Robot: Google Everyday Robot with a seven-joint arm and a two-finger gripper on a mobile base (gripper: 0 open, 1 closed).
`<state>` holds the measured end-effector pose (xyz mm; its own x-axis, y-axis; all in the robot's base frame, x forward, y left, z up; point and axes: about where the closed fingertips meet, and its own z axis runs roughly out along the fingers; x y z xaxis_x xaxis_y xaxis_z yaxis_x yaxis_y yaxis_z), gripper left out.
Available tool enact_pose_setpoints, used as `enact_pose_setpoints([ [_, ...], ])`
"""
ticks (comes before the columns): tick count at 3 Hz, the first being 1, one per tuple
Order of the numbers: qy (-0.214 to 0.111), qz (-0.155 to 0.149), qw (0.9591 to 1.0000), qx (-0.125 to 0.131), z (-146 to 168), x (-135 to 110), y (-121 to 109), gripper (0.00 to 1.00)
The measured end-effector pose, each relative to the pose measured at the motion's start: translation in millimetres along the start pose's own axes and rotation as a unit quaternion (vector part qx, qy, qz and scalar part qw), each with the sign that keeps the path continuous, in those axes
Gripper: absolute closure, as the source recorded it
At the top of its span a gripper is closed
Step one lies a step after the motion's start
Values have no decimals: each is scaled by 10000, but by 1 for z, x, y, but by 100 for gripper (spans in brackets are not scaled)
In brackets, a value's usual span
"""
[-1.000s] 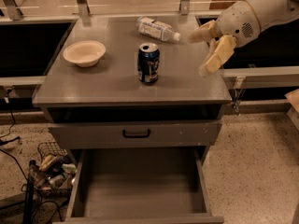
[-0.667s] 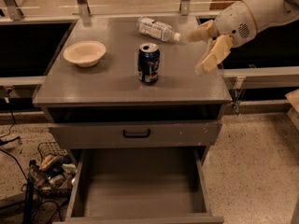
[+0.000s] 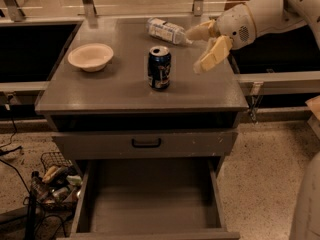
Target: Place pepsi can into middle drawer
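The pepsi can (image 3: 159, 67), dark blue with a silver top, stands upright near the middle of the grey cabinet top (image 3: 100, 91). My gripper (image 3: 194, 51) hangs open and empty just right of the can, at about its height, a short gap away. One of its tan fingers (image 3: 198, 32) reaches toward the far side and the other sits nearer the front. The middle drawer (image 3: 150, 204) is pulled out below, an open grey box with a bare floor.
A clear water bottle (image 3: 167, 31) lies on its side behind the can. A cream bowl (image 3: 90, 57) sits at the left of the top. A shut drawer front with a black handle (image 3: 146, 143) is above the open drawer. A wire basket (image 3: 55, 176) of clutter stands on the floor at left.
My gripper has moved left, closer to the pepsi can, still open. The can, bottle and bowl have not moved.
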<state>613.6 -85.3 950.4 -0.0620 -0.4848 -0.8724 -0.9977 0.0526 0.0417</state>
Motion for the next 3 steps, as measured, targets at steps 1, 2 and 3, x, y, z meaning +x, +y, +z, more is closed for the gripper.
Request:
enact_pose_setpoints([
  [1,-189,-54,9998,-51,10,-5,-11,0],
  [2,-193,-55,9998,-49,10,-5,-11,0],
  [3,-265,91,9996,-99,21,7,-15,0],
])
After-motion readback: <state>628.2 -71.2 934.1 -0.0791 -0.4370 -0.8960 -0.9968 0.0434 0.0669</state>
